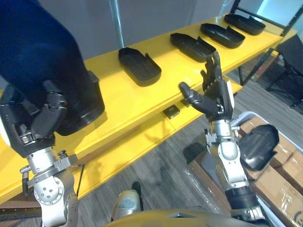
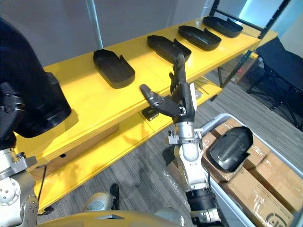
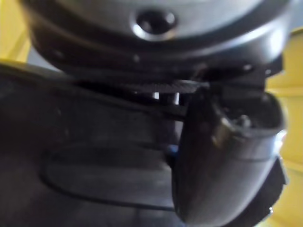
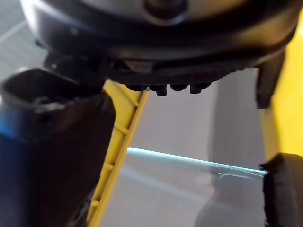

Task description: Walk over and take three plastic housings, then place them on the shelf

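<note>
- At the 9 o'clock side of the head views, the held housing [image 1: 52, 61] hangs dark and large over the near end of the yellow shelf [image 1: 118, 101]. I cannot tell whether it touches the board.
- The left hand [image 1: 40, 120] carries it from below, fingers curled round its lower edge. That hand's wrist view shows the thumb pressed against the dark shell.
- Its long axis seems to run from about 11 o'clock to 5 o'clock, close to the lie of the housings set on the shelf.
- Bare shelf lies under it and on toward 3 o'clock, as far as the nearest shelved housing [image 1: 139, 66]. That one lies open side up, with its long axis from 10 to 4 o'clock.
- Three more housings [image 1: 191, 46] [image 1: 222, 34] [image 1: 245, 22] carry the row on toward 2 o'clock, each apart from the next.
- The step in hand looks like the setting-down. The left hand has the piece, so the move is likely straight down onto the bare stretch, keeping clear of the neighbour at 3 o'clock.
- The right hand [image 1: 217, 99] stands before the shelf's front edge. Its fingers are straight and point to 12 o'clock, its thumb is spread toward 10, and it holds nothing.
- At 4 o'clock from it, a spare housing [image 1: 258, 146] lies dome up on cardboard boxes [image 1: 279, 189] inside a white-rimmed cart [image 1: 251, 114]. The right hand is the nearer one to it.
- A small dark block [image 1: 171, 111] sits on the lower shelf [image 1: 137, 142], at 8 o'clock from the right thumb.
</note>
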Robot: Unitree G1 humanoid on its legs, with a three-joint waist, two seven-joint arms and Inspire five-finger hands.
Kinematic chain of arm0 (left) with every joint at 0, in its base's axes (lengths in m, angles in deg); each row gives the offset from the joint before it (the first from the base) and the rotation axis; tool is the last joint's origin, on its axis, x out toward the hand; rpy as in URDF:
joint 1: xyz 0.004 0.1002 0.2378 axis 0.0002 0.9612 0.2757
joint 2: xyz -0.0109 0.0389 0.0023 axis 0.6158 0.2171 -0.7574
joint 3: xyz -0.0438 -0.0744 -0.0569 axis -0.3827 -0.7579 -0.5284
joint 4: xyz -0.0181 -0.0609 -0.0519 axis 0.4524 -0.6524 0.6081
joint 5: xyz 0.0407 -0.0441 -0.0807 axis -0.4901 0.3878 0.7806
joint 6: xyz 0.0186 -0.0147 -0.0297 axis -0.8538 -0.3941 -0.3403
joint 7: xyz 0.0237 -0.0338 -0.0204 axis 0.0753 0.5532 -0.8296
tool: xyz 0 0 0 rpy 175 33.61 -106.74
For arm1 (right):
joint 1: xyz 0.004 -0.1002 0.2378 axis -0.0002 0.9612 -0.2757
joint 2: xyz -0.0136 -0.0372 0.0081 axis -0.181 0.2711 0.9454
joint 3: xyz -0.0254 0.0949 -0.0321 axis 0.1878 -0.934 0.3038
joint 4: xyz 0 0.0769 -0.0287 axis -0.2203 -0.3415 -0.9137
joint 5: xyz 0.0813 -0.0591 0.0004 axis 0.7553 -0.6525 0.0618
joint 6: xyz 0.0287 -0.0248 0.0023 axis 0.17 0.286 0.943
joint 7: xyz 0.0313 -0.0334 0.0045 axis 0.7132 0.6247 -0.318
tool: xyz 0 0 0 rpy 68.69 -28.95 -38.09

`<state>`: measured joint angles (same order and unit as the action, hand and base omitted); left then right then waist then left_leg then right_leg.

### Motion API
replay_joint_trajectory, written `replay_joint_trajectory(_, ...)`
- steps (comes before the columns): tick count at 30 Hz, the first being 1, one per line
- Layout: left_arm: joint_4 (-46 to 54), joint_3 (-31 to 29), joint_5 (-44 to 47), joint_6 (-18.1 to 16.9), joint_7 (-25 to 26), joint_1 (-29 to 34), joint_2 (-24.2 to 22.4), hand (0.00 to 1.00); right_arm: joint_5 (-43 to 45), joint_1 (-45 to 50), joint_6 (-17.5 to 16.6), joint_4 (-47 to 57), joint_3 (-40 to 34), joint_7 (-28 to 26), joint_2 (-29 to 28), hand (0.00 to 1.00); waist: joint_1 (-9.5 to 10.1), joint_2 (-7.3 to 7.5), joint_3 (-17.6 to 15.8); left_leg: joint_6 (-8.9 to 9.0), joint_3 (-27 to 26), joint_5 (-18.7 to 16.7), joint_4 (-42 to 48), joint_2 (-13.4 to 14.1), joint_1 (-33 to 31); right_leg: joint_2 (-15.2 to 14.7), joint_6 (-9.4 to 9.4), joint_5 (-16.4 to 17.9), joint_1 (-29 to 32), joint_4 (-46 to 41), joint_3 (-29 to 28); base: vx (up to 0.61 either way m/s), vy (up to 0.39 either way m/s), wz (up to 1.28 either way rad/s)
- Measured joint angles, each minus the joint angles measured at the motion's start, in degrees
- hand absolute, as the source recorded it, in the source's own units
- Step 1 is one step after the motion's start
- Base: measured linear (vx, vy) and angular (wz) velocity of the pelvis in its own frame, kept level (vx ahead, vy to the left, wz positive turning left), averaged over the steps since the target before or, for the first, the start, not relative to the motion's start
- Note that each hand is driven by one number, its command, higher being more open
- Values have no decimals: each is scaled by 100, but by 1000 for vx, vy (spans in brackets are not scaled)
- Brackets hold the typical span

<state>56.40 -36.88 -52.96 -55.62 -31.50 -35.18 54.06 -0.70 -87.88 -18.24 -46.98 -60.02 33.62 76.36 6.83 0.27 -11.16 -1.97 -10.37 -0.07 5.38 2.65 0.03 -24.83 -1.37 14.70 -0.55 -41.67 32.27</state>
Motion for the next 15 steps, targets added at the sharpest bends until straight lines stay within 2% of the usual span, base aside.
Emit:
replay_joint_trajectory(1, 5, 15, -2, 13, 39, -206, 38, 0, -143, -133, -57, 38, -126, 114, 194, 100, -59, -28, 2, 56, 273, -40, -25, 18, -3, 200, -24, -16, 359, 535, -425, 158, -29, 80)
replay_joint_trajectory(2, 4, 24, -2, 33, 67, -284, 50, 0, -143, -180, -95, 45, -172, 134, 257, 100, -89, -36, -3, 63, 387, -45, -34, 32, -13, 280, -77, -51, 509, 738, -680, 185, -90, 107)
replay_joint_trajectory(4, -15, 32, 5, 75, 236, -343, 57, 0, -112, -201, -187, 249, -348, 125, 309, 100, -200, -34, -1, 194, 737, -82, -28, 150, 25, 609, -444, -318, 844, 1505, -1600, 171, -194, 95)
replay_joint_trajectory(5, -25, 29, 11, 93, 272, -321, 57, 0, -101, -199, -200, 315, -372, 118, 314, 100, -219, -13, 11, 278, 815, -103, -25, 169, 45, 657, -490, -373, 826, 1695, -1676, 187, -298, 91)
replay_joint_trajectory(6, -33, 27, 39, 158, 298, -301, 61, 0, 61, -202, -210, 476, -426, 47, 338, 100, -226, 73, 62, 455, 1002, -161, 9, 181, 58, 727, -407, -505, 742, 2032, -1594, 152, -291, 71)
replay_joint_trajectory(7, -34, 28, 43, 175, 304, -288, 67, 0, 162, -211, -213, 557, -455, -3, 353, 100, -219, 163, 117, 556, 1085, -197, 41, 164, 40, 757, -376, -552, 678, 2208, -1478, 201, -445, 99)
replay_joint_trajectory(8, -89, 71, 47, 182, 306, -273, 19, 0, 335, -237, -223, 656, -534, -118, 437, 100, -240, 266, 194, 776, 1310, -252, 116, 190, 23, 876, -507, -1097, 466, 2458, -1416, 215, -473, 103)
replay_joint_trajectory(9, -168, 229, 127, 222, 248, -182, -162, 0, 440, -243, -211, 654, -647, -207, 592, 100, -234, 29, 289, 871, 1298, -285, 207, 503, -23, 1118, -411, -1030, 204, 2663, -1025, 233, -505, 99)
replay_joint_trajectory(10, -170, 293, 185, 232, 186, -93, -237, 0, 472, -244, -190, 653, -701, -227, 650, 100, -237, -75, 366, 872, 1127, -267, 256, 653, -122, 1230, -357, -1055, 143, 2793, -867, 219, -395, 101)
replay_joint_trajectory(12, -192, 566, 250, 276, -135, -34, -471, 0, 575, -168, -67, 652, -1131, -220, 710, 100, -351, -299, 484, 817, -211, -33, 308, 996, -366, 1420, -237, -1089, -90, 3110, -236, 172, -264, 119)
replay_joint_trajectory(14, -194, 794, 249, 276, -298, -48, -542, 0, 757, 16, 43, 614, -1368, -188, 609, 100, -407, -350, 476, 804, -793, 243, 46, 1009, -213, 1426, -203, -1069, -240, 3100, 17, 167, -175, 86)
replay_joint_trajectory(15, -194, 953, 249, 276, -424, -42, -540, 0, 961, 257, 97, 583, -1457, -191, 476, 100, -381, -349, 457, 784, -927, 370, -217, 979, 61, 1437, -174, -1050, -445, 3097, 77, 160, -96, 47)
